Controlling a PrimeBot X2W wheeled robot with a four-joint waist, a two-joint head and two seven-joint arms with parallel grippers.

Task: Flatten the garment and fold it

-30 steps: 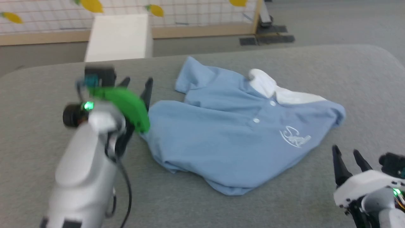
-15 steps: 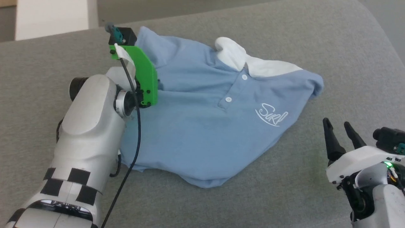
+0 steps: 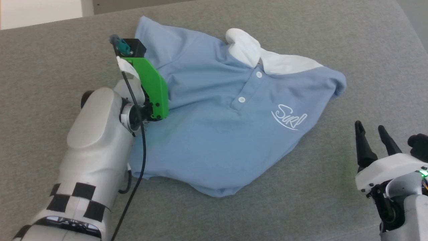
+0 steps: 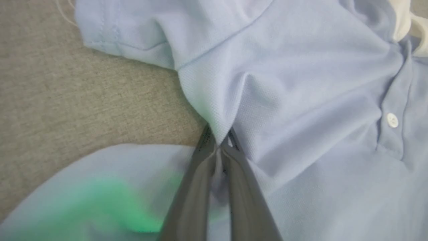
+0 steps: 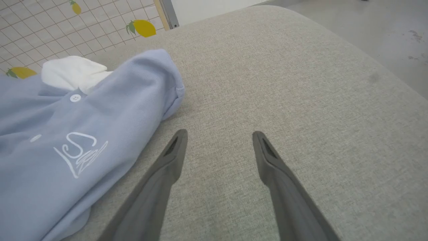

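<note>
garment: light blue polo shirt, rumpled, front up, lying on the grey bench.
left hand: clenched on a pinch of shirt fabric just below the sleeve.
right hand: released, fingers apart, over bare bench beside the shirt.

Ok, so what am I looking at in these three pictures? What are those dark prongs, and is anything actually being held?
This is a two-armed robot working on laundry. The wide picture comes from a camera on its head, looking down. The other two come from cameras on its wrists, each looking along that arm's two dark fingers. On the grey padded surface lies a rumpled light blue polo shirt with a white collar. The left tool is shut, pinching a fold of the shirt near a sleeve. The right tool is open and holds nothing, beside the shirt over bare surface.
</note>
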